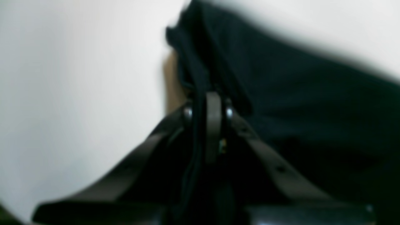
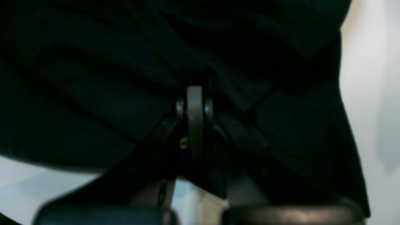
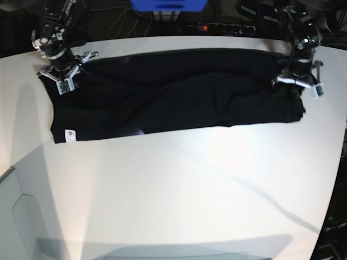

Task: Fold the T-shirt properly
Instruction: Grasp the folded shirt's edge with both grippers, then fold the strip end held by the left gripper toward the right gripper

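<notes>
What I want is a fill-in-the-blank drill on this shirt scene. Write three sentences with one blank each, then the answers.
1. The T-shirt spread across the white table is ___ in colour.
2. In the base view, the left tool pinches the T-shirt at its ___ end.
3. In the base view, the small white tag sits at the T-shirt's near ___ corner.

Missing words: black; right; left.
</notes>
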Available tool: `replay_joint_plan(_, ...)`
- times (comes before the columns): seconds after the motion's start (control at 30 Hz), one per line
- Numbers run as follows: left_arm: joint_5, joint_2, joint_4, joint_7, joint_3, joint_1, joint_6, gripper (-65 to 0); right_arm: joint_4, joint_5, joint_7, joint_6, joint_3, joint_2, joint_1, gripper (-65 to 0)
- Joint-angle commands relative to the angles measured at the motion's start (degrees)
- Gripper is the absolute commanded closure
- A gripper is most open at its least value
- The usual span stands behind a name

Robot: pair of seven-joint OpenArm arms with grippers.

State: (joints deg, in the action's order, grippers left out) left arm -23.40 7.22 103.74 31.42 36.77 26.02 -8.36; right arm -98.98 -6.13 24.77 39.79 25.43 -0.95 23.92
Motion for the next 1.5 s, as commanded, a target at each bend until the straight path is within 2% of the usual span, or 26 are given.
replay_joint_plan(0.0,0.2,-0.5,3.6,-1.2,-1.1,-0.2,-0.4,0.0,0.0,-1.1,2.2,0.2,-0.2,-0.1,-0.1,0.0)
replay_joint_plan(0.17,0.3,-4.2,10.2,-1.2,-9.8,0.4,-0.2,0.0,0.0,-1.1,2.2,0.2,-0.2,0.1,-0.1,0.0)
replay_joint_plan(0.3,2.5,-5.0,10.1,-1.7,-22.4,0.2,0.1,0.0,-0.1,-1.1,2.2,0.2,-0.2,0.1,-0.1,0.0)
replay_joint_plan(0.53,19.6,-7.0,7.3,-1.7,-47.6,-4.3,0.2,0.0,-0.1,-1.1,2.2,0.2,-0.2,0.1,-1.2,0.0)
replay_joint_plan(0.67,27.4,-8.9,2.2,-1.7,-55.5,-7.0,0.2,0.0,-0.3,-1.1,2.2,0.2,-0.2,0.1,-1.3,0.0)
replay_joint_plan(0.73,29.9,-9.8,-0.1,-1.7,-57.5,-7.8,0.2,0.0,-0.4,-1.1,2.2,0.2,-0.2,0.1,-1.3,0.0)
replay_joint_plan(0.87,31.3,-11.8,-2.2,-1.8,-57.0,-7.9,0.2,0.0,-0.4,-1.1,2.2,0.2,-0.2,0.0,-1.3,0.0)
replay_joint_plan(1.33,30.9,-11.9,-2.4,-1.2,-57.5,-10.7,0.2,-0.9,-0.4,-1.1,2.2,0.2,-0.2,-0.1,-1.3,0.0)
replay_joint_plan(1.4,30.9,-12.2,-2.2,-1.1,-57.1,-10.2,0.2,-8.6,-0.4,-1.1,2.2,0.2,-0.2,-0.1,-1.3,0.0)
replay_joint_plan(1.47,30.8,-12.1,-1.7,-1.1,-57.4,-10.1,0.2,-21.5,-0.4,-1.1,2.2,0.2,-0.2,-0.1,-1.3,0.0)
